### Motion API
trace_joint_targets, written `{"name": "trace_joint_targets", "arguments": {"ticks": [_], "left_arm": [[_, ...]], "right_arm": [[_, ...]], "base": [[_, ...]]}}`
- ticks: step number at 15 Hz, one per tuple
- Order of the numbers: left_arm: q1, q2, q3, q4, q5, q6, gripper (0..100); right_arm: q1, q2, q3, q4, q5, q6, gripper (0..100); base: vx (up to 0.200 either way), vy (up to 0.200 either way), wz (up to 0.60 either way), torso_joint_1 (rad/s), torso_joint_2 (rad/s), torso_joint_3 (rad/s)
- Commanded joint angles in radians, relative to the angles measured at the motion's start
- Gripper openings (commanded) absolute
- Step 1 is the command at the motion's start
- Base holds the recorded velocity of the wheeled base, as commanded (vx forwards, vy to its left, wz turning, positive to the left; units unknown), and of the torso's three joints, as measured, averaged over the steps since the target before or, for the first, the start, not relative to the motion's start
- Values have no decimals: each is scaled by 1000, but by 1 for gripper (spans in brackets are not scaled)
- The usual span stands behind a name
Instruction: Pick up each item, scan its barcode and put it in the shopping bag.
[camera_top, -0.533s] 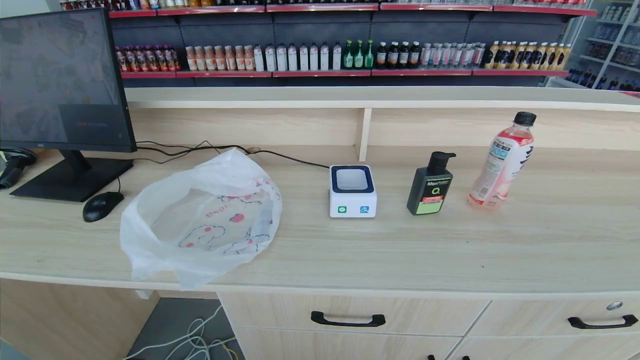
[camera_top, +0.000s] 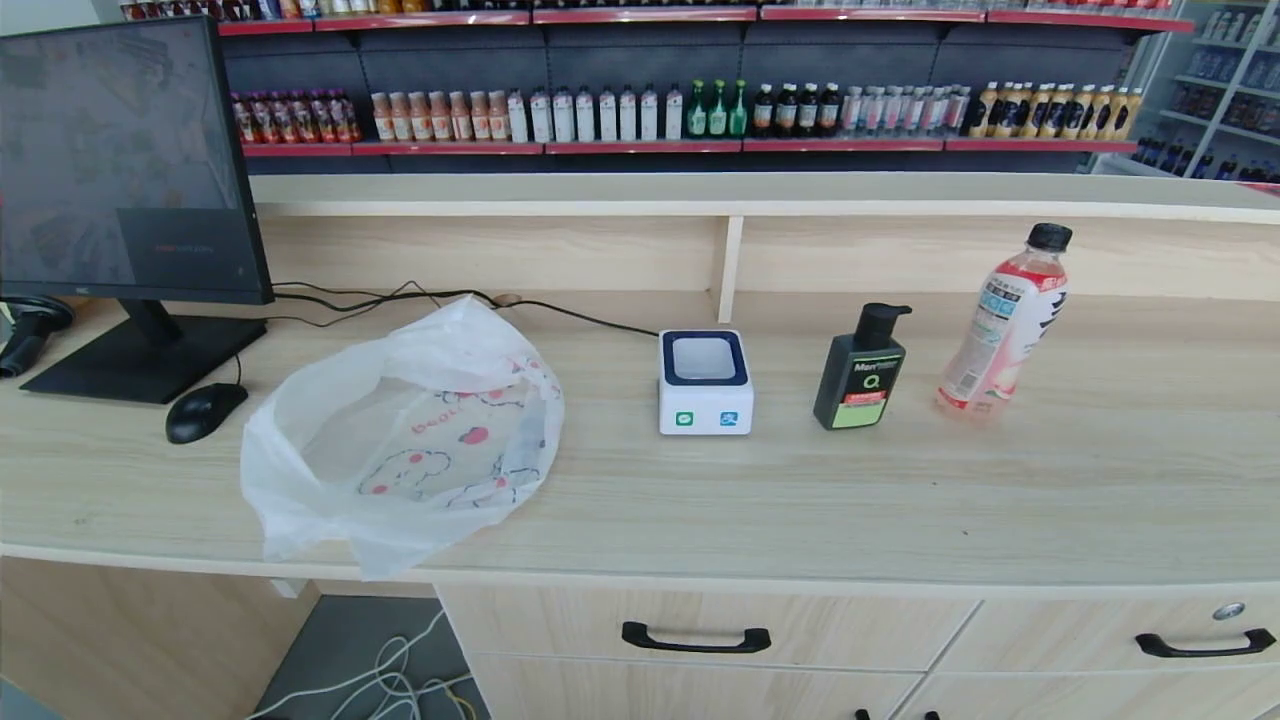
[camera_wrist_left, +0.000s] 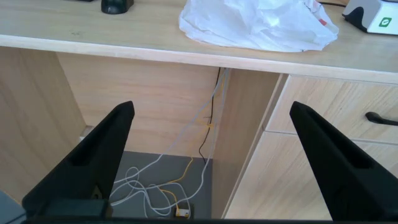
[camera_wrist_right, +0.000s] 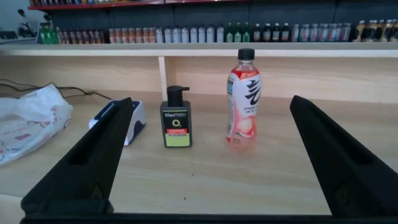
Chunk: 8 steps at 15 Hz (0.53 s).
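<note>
A pink drink bottle (camera_top: 1003, 322) with a black cap stands upright on the wooden counter at the right, and a dark pump bottle (camera_top: 862, 372) with a green label stands just left of it. A white scanner box (camera_top: 704, 382) sits mid-counter. The translucent shopping bag (camera_top: 410, 432) lies open at the left near the front edge. My right gripper (camera_wrist_right: 211, 168) is open, held off the counter's front, facing the pump bottle (camera_wrist_right: 176, 118) and pink bottle (camera_wrist_right: 244, 99). My left gripper (camera_wrist_left: 211, 168) is open, low in front of the counter below the bag (camera_wrist_left: 261, 25).
A monitor (camera_top: 125, 180) and a black mouse (camera_top: 204, 411) stand at the counter's far left, with cables running behind the bag to the scanner. Drawers with black handles (camera_top: 695, 638) lie under the counter. A raised back ledge (camera_top: 760, 190) borders the counter.
</note>
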Motion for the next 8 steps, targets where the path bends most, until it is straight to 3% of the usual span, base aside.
{"name": "trace_joint_targets", "arguments": {"ticks": [1,2,8], "left_arm": [[0,0,-1,0,0,0,100],[0,0,-1,0,0,0,100],[0,0,0,0,0,0,100]], "right_arm": [[143,480,26,-410,1,2,100],[180,568,15,-459,2,14,100],[209,752,-14,-492,7,82,100]], "base": [[0,0,0,0,0,0],[0,0,0,0,0,0],[0,0,0,0,0,0]]}}
